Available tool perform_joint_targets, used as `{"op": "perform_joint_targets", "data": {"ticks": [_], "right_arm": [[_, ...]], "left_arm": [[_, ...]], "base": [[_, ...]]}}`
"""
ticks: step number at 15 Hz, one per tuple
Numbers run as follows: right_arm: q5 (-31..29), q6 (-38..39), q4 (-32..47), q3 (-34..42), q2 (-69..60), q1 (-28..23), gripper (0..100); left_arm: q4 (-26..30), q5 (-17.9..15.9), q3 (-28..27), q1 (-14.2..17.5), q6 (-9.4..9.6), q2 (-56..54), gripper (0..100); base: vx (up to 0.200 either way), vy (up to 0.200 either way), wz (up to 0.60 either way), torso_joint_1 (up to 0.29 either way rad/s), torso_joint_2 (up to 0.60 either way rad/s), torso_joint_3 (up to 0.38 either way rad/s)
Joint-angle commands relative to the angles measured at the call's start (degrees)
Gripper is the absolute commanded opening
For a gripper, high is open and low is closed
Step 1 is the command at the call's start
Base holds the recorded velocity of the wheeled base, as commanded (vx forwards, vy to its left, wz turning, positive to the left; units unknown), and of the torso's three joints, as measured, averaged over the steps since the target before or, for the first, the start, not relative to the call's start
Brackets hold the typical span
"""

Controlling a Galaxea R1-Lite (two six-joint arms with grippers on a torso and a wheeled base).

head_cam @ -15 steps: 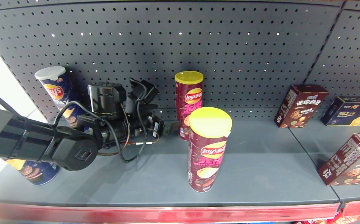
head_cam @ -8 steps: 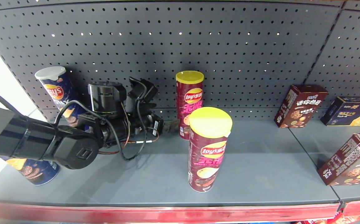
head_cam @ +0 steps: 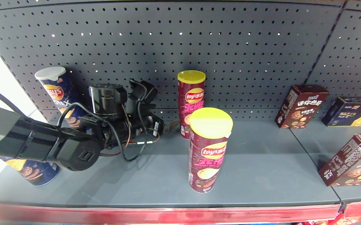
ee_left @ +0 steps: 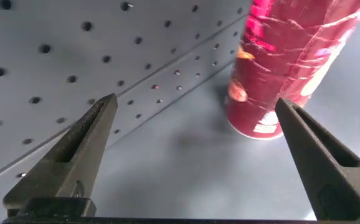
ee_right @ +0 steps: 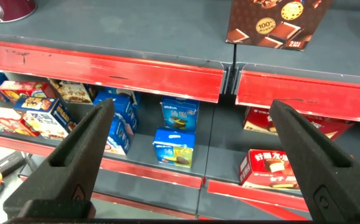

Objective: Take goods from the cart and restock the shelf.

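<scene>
Left gripper [head_cam: 169,126] mid-frame on the shelf [head_cam: 261,162], just beside the rear maroon can [head_cam: 190,103].
Jaws spread wide, empty (can touching one finger); right gripper [ee_right: 192,104] jaws also wide apart.

1. Maroon chip can [head_cam: 208,150], yellow lid, stands upright mid-way along the shelf [head_cam: 261,168].
2. Matching can [head_cam: 190,103] stands upright at its 11 o'clock, farther back.
3. Blue can [head_cam: 58,90], white lid, upright at its 10 o'clock.
</scene>
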Motion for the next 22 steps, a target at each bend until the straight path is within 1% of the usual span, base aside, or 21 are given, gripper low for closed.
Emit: {"op": "perform_joint_targets", "data": {"ticks": [1,3,6,11,22], "right_arm": [[0.0,0.0,0.0,0.0,0.1,0.0,100],[0.0,0.0,0.0,0.0,0.1,0.0,100],[0.0,0.0,0.0,0.0,0.1,0.0,100],[0.0,-0.1,0.0,0.0,0.1,0.0,100],[0.0,0.0,0.0,0.0,0.1,0.0,100]], "left_arm": [[-1.3,0.3,1.0,0.5,0.08,-0.5,100],[-1.5,1.7,0.4,0.8,0.17,-0.3,100],[-1.6,3.0,0.4,0.7,0.34,1.3,100],[-2.1,3.9,-1.2,0.7,0.34,3.1,100],[-2.0,3.9,-2.7,0.1,0.34,4.5,100]], "base": [[0.000,0.000,0.00,0.000,0.00,0.000],[0.000,0.000,0.00,0.000,0.00,0.000],[0.000,0.000,0.00,0.000,0.00,0.000],[0.000,0.000,0.00,0.000,0.00,0.000],[0.000,0.000,0.00,0.000,0.00,0.000]]}}
